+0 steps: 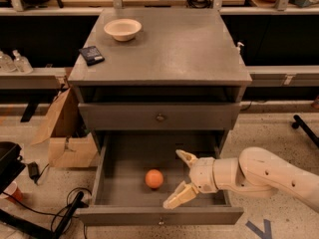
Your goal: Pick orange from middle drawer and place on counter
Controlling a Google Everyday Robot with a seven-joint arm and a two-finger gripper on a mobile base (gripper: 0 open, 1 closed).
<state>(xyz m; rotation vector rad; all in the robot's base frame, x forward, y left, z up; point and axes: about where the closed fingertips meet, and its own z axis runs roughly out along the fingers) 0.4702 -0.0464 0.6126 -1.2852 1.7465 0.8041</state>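
Note:
The orange [154, 179] lies on the floor of the open middle drawer [159, 214], left of centre. The drawer is pulled far out from the grey cabinet. My gripper [180, 179] reaches in from the right and sits low inside the drawer, just right of the orange and not touching it. Its two cream fingers [179, 197] are spread apart with nothing between them. The counter [169, 49] is the flat grey cabinet top above.
A cream bowl [122, 29] and a small dark object [91, 54] sit on the counter's left side. A shut drawer front with a knob [160, 117] is above the open drawer. A cardboard box [62, 133] stands left of the cabinet, cables on the floor.

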